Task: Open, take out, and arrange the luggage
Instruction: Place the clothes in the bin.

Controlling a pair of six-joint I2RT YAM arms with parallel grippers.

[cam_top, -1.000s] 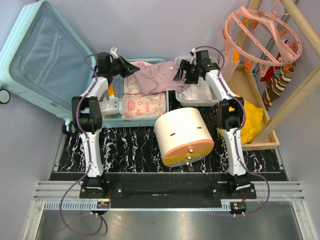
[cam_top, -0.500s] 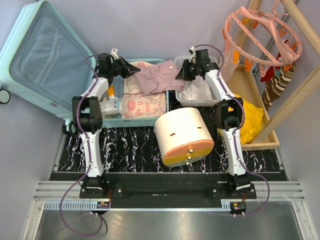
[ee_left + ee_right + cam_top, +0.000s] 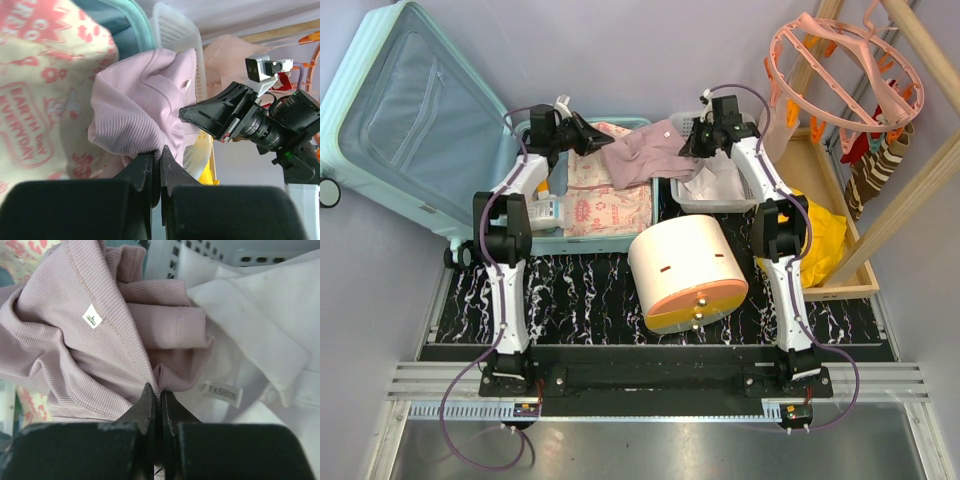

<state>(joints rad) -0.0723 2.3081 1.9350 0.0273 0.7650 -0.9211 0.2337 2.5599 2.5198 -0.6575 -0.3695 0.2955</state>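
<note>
The luggage [image 3: 400,110] lies open at the back left, its lid against the wall and its base [image 3: 535,235] full of clothes. A mauve ribbed garment [image 3: 645,155] hangs stretched between the base and the white basket. My left gripper [image 3: 603,140] is shut on the garment's left edge [image 3: 135,115], the cloth pinched between the fingertips [image 3: 161,155]. My right gripper [image 3: 685,148] is shut on a fold of the same garment [image 3: 75,340], right above a white shirt [image 3: 260,340]; its tips [image 3: 160,392] pinch the ribbed hem.
A cream and red printed cloth [image 3: 605,205] fills the luggage base. The white mesh basket [image 3: 682,205] holds the shirt. A cream cylinder with an orange end [image 3: 688,272] stands in front. A pink hanger ring [image 3: 845,70], a wooden rack [image 3: 920,170] and yellow cloth [image 3: 825,240] are at right.
My right gripper has closed from open onto the mauve garment. My left arm has shifted a little to the right, and the garment has bunched up between the two grippers.
</note>
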